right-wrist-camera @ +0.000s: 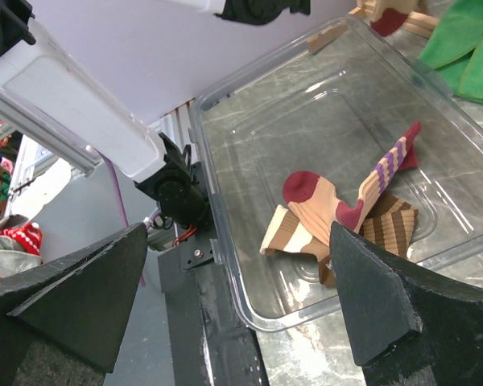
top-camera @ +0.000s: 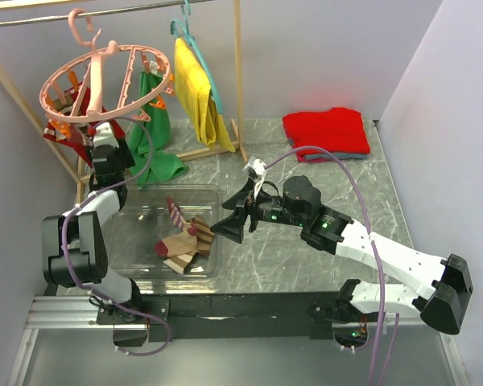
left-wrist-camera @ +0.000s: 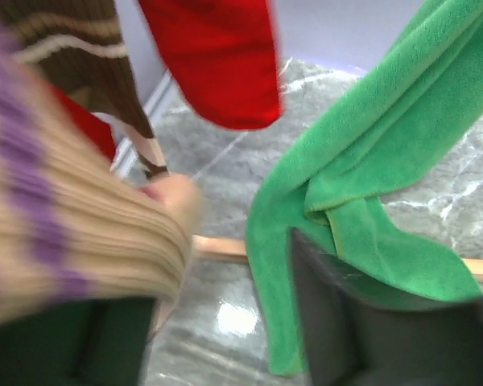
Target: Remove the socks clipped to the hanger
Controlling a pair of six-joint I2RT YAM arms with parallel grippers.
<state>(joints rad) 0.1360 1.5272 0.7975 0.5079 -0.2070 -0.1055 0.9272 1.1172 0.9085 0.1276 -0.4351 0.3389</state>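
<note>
Our left claw hangs released beneath the hanger at 10 o'clock, a beige striped sock against 1 finger. Our right claw gapes empty at 3 o'clock of the bin, which holds loose socks.

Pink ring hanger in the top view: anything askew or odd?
Yes. The pink ring hanger hangs tilted, not level, its left side lower, above the left gripper. The green cloth also trails off the rack onto the table.
</note>
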